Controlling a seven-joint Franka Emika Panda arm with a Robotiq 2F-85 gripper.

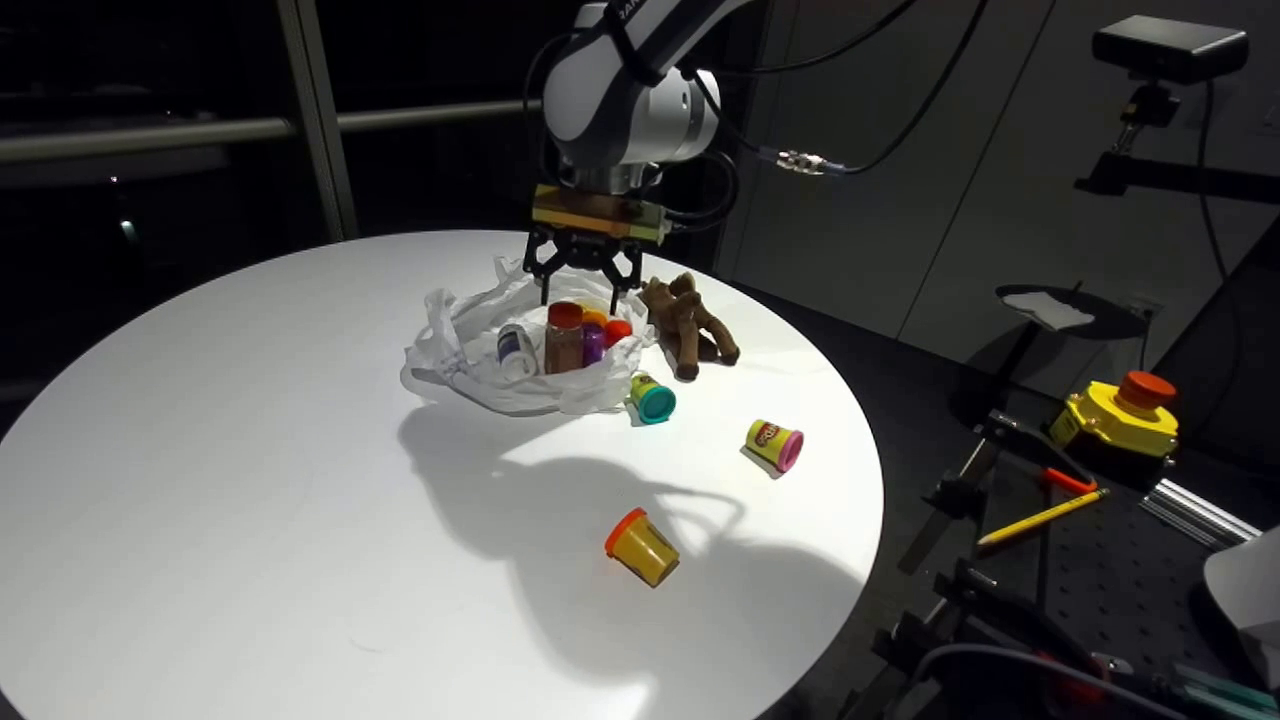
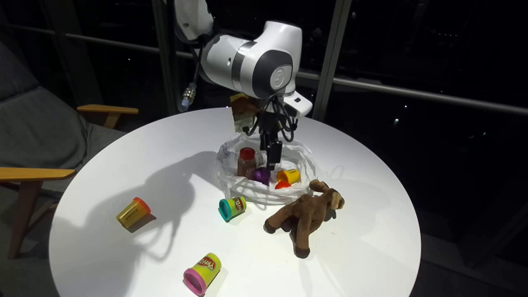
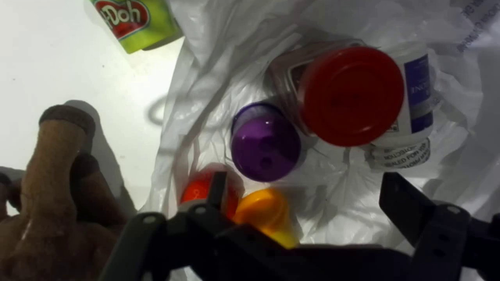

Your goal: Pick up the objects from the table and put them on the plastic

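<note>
1. Red-lidded jar (image 1: 564, 348), white bottle with blue label (image 3: 418, 91), purple rounded piece (image 3: 266, 150), red rounded piece (image 2: 283, 185) and orange-yellow container (image 2: 290, 176) found inside the wrinkled white plastic bag (image 2: 251, 194); judged as delivered
2. Outstanding on the round white table (image 1: 250, 480): teal-lidded Play-Doh tub (image 2: 232, 208) just beside the bag; pink-lidded Play-Doh tub (image 2: 202, 274) and orange-lidded tub (image 2: 134, 212) well apart from it; brown plush animal (image 2: 307, 208) beside the bag, contact with its edge not determinable
3. Progress by count: five items in, four out; assessed as slightly past the midpoint
4. Gripper (image 1: 579, 304) points down at the bag's mouth, fingers spread wide apart with no item clasped; judged free for a further pick; whether the tips dip below the rim cannot be told
5. Obscured in the wrist view: the gripper covers parts of the orange-yellow container and red piece; the plush animal and teal-lidded tub are cut off by the frame; the remaining two tubs fall outside it
6. Unverified: the jar's lid overlaps the white bottle, whose print is only partly legible; further contents beneath the bag's folds cannot be ruled out
</note>
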